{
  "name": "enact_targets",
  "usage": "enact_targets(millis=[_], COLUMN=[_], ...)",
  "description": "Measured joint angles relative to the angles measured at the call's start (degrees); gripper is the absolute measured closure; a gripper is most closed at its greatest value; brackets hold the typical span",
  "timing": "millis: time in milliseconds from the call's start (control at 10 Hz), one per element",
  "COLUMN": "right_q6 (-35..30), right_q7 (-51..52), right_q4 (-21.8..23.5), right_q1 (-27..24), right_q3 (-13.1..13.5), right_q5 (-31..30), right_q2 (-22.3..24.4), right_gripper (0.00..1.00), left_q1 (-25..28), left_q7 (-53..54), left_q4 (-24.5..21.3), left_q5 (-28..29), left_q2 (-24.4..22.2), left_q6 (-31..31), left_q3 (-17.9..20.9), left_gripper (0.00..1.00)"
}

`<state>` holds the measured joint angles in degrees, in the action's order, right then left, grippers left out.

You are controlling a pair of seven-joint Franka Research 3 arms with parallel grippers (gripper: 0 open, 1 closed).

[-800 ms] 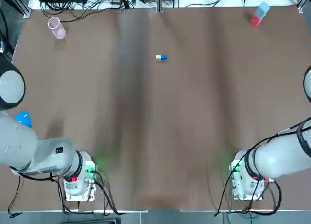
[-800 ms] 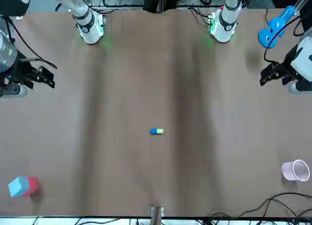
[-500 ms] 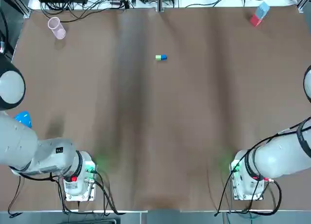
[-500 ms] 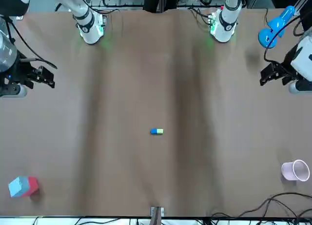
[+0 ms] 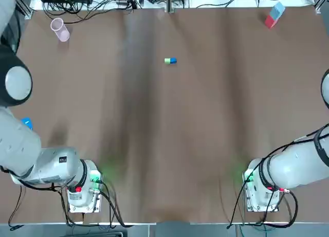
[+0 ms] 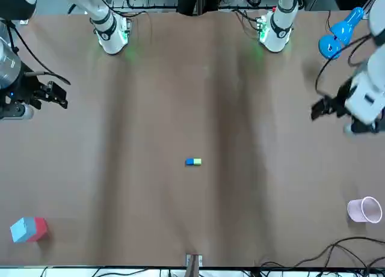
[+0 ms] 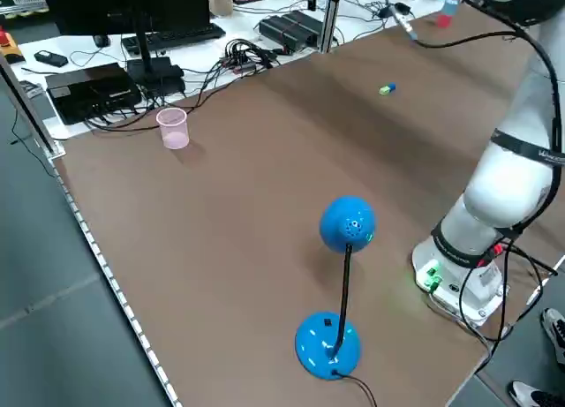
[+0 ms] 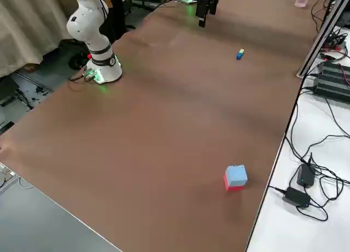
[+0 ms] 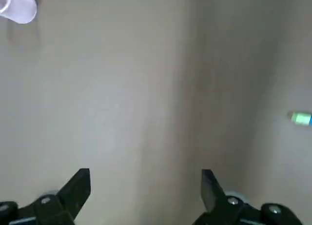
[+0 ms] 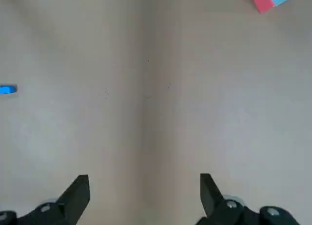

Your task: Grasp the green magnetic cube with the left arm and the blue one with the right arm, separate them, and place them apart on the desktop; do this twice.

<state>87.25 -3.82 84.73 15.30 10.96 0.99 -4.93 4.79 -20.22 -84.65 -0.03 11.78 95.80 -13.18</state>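
Counter (image 5: 205, 119): nothing lying on it has shifted vs. 0.8 s ago.

Left arm (image 5: 18, 85) is the only mover. In top view its round joint at the left edge has gone up-frame and a bit inward. In front view the left gripper (image 6: 317, 109), at the right edge, now sits lower in frame and nearer ctr, blurred w/ motion. Its fingers are spread wide w/ nothing btwn them.

Right arm (image 5: 298, 165) hasn't budged. The right gripper (image 6: 59, 95) is at the left edge of front view, likewise wide open and empty.

Cup (image 5: 59, 29) is upper left and the red-and-blue block (image 5: 274, 15) upper right in top view. Both are well apart from the work.

Green cube (image 5: 167, 61) and blue cube (image 5: 173, 61) are stuck together as one pair on the counter, upper middle of top view, well apart from both grippers. Green is on the pair's left end and blue on its right in that view, so each faces the arm meant for it.

Meaning, prob.: the left arm's reach for round 1 has just begun, and the right hasn't started. Nothing grasped, nothing separated, so 0 of 2 done.

Writing: none legible. There is a small dark tag on the left arm's lower link, lower left of top view, too small to read. No brand or label visible on the cubes, cup or block.
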Motion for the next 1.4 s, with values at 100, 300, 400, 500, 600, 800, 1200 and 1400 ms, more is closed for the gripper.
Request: enact_targets(millis=[100,300,400,500,600,800,1200,1400], right_q6=[0.0,0.0,0.0,0.0,0.0,0.0,0.0,0.0], right_q7=[0.0,0.0,0.0,0.0,0.0,0.0,0.0,-1.7], right_q4=[0.0,0.0,0.0,0.0,0.0,0.0,0.0,0.0], right_q1=[0.0,0.0,0.0,0.0,0.0,0.0,0.0,0.0], right_q3=[0.0,0.0,0.0,0.0,0.0,0.0,0.0,0.0], right_q5=[0.0,0.0,0.0,0.0,0.0,0.0,0.0,0.1], right_q2=[0.0,0.0,0.0,0.0,0.0,0.0,0.0,0.0], right_gripper=[0.0,0.0,0.0,0.0,0.0,0.0,0.0,0.0], left_q1=[-1.6,-5.1,-6.9,-8.4,-9.8,-13.3,-20.2,-22.6], left_q7=[-8.3,-20.3,-27.8,-36.6,-45.1,-63.0,-86.6,-92.3], left_q4=[-0.1,0.0,0.0,0.1,0.2,1.0,4.2,4.8], left_q5=[0.0,0.0,-0.1,-0.1,-0.1,-0.3,-0.3,-1.3], left_q2=[3.1,9.3,11.7,14.2,16.7,20.1,28.1,31.5], left_q6=[2.2,5.5,7.9,12.2,16.1,22.1,32.2,37.6], left_q3=[0.0,-0.1,-0.1,-0.1,-0.1,-0.1,0.0,0.0], left_gripper=[0.0,0.0,0.0,0.0,0.0,0.0,0.0,0.02])
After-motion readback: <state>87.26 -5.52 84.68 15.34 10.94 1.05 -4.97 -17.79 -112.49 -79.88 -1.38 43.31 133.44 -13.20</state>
